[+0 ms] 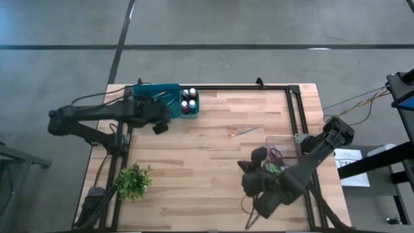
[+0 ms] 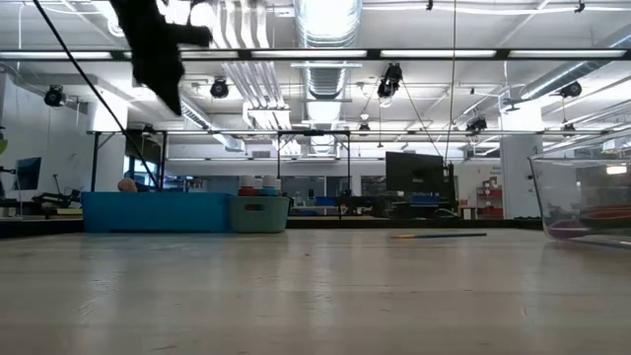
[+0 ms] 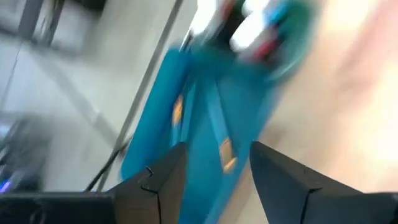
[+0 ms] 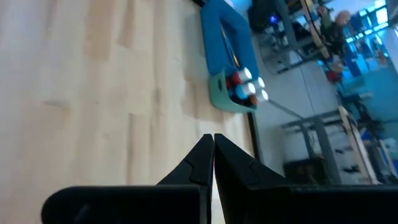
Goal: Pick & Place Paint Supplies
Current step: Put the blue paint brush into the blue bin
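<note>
The left gripper (image 1: 160, 123) is held above the table (image 1: 213, 194) at the blue tray (image 1: 169, 90), at about eleven o'clock; its fingers (image 3: 163, 183) are parted, with nothing seen between them. Brushes (image 1: 159, 96) lie in that tray, beside the teal paint-bottle holder (image 1: 189, 103). One paintbrush (image 1: 246, 131) lies alone near table centre. The right gripper (image 1: 253, 169), at five o'clock, is closed and empty.

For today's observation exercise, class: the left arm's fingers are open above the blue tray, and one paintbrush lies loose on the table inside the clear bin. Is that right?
Not quite. The paintbrush lies on the bare wooden table, beside the clear bin, not inside it, as the high view shows. The left gripper does have open fingers above the blue tray.
</note>
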Action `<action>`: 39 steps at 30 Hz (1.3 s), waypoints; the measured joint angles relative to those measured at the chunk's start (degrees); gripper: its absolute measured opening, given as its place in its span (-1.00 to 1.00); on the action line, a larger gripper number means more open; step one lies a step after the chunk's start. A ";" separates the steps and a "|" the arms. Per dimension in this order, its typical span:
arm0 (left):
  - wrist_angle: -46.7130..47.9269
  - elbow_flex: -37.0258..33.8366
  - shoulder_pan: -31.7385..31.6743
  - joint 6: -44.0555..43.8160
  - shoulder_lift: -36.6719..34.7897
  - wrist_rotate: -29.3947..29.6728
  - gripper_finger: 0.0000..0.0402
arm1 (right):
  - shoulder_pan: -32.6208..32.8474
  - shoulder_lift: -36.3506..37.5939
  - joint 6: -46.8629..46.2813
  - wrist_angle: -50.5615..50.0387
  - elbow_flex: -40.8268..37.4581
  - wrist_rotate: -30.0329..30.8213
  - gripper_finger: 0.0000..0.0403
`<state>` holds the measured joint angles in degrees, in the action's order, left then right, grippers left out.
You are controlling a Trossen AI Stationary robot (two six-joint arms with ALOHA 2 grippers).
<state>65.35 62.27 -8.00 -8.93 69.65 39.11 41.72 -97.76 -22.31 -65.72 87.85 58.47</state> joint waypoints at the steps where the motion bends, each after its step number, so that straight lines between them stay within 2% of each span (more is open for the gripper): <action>1: -1.69 0.41 2.74 0.00 -0.69 -0.16 -0.09 | -1.09 0.05 0.35 -0.89 0.00 -0.05 -0.96; 4: -10.19 0.26 11.06 1.57 -3.24 -0.13 -0.09 | -5.22 0.78 3.09 -3.22 -0.02 -2.53 -0.96; 8: -27.27 -3.15 22.42 6.36 -6.06 -0.13 -0.09 | -13.82 4.34 10.40 -3.22 -0.02 -12.18 -0.96; 11: -40.37 -8.14 29.80 11.89 -7.77 -0.33 -0.09 | -22.76 7.55 17.20 -1.52 -0.02 -22.92 -0.96; 14: -52.45 -14.43 35.07 15.54 -9.11 -0.37 -0.09 | -34.13 10.30 22.50 1.25 -0.02 -37.09 -0.96; 18: -68.67 -24.05 38.99 19.45 -10.19 -0.39 -0.09 | -48.07 10.33 28.67 2.74 -0.15 -54.24 -0.96; 21: -77.03 -29.73 39.82 23.26 -11.12 -0.18 -0.09 | -54.53 8.11 33.23 2.95 -1.32 -62.45 -0.96; 24: -82.67 -32.64 39.77 26.26 -12.98 -0.12 -0.09 | -57.23 4.90 35.23 3.92 -2.51 -63.85 -0.96; 29: -83.59 -32.98 39.72 27.19 -18.72 -0.11 -0.09 | -56.45 -0.56 38.74 6.94 -4.12 -62.95 -0.96; 35: -76.95 -33.16 40.01 25.35 -25.91 -1.73 -0.09 | -53.66 -6.67 39.53 6.29 -4.74 -59.74 -0.96; 39: -75.10 -34.67 40.01 25.03 -27.63 -2.80 -0.09 | -51.92 -10.56 39.52 5.75 -4.87 -58.44 -0.96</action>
<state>-9.75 27.60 32.01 16.10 42.03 36.32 -10.20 -108.32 17.21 -59.97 82.98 0.03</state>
